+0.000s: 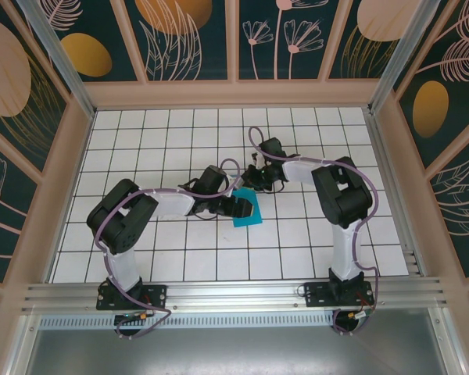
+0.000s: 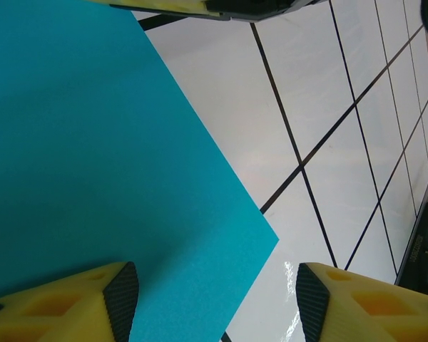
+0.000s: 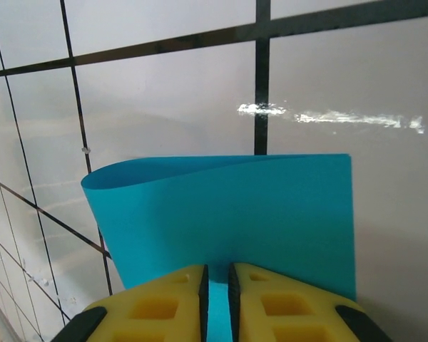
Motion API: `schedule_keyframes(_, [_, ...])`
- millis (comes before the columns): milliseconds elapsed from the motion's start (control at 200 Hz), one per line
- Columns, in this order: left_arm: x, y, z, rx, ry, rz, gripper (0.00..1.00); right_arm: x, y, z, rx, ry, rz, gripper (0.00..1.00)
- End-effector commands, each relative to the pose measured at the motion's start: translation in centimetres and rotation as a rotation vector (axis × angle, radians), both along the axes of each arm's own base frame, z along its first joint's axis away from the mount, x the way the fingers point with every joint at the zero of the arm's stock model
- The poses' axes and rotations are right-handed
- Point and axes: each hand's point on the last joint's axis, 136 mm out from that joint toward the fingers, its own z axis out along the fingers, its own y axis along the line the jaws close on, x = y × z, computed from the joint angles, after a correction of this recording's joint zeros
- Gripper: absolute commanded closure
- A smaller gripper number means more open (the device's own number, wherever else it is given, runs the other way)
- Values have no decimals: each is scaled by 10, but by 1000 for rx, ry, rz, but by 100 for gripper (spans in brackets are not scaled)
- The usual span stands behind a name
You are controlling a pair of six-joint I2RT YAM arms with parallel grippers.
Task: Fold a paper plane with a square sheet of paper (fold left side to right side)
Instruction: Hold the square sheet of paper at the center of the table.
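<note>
Right gripper [image 3: 215,299] is slightly open over the square sheet of paper [image 3: 228,214]: a thin teal strip shows unpinched between my two yellow fingers [image 3: 171,288]. Beyond the fingertips the sheet curves over in a loose bend, not a flat crease. Left gripper [image 2: 210,299] is open, jaws wide apart; one finger lies over the teal surface, the other over bare white tile. On the gridded table [image 1: 141,141] the sheet lies near the centre, at the tip of my left gripper and just on the near side of my right gripper.
</note>
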Motion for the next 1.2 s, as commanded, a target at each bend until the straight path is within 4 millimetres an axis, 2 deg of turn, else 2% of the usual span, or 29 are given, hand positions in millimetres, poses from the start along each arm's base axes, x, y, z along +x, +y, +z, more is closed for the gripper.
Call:
schedule_keyframes(0, [-12, 9, -21, 41, 56, 4, 37, 19, -13, 47, -2, -110, -40, 73])
schedule_keyframes(100, [-12, 10, -22, 44, 59, 10, 37, 22, -30, 72, -3, -156, -71, 69])
schedule_keyframes(165, [-11, 10, -21, 44, 56, 12, 37, 17, -44, 80, -16, -166, -93, 69])
schedule_keyframes(240, [-10, 10, -19, 42, 51, 16, 37, 4, -59, 85, -24, -163, -106, 70])
schedule_keyframes(345, [-9, 10, -16, 43, 44, 20, 37, -27, -70, 80, -24, -127, -101, 83])
schedule_keyframes(455, [-9, 11, -16, 49, 43, 22, 37, -64, -70, 70, 25, -66, -84, 89])
schedule_keyframes(560, [-9, 11, -15, 49, 43, 23, 37, -100, -57, 60, 78, -15, -47, 92])
schedule_keyframes(696, [-9, 12, -16, 55, 42, 27, 37, -127, -46, 45, 78, 35, -22, 94])
schedule_keyframes(786, [-9, 13, -16, 54, 43, 27, 37, -134, -41, 33, 70, 62, -15, 94])
schedule_keyframes(941, [-10, 13, -16, 55, 40, 25, 37, -127, -37, 22, 68, 79, -24, 94])
schedule_keyframes(1031, [-10, 13, -15, 55, 38, 26, 37, -128, -27, 20, 60, 78, 2, 94])
schedule_keyframes(1196, [-10, 11, -14, 46, 41, 25, 37, -124, -28, 6, 13, 94, 0, 94])
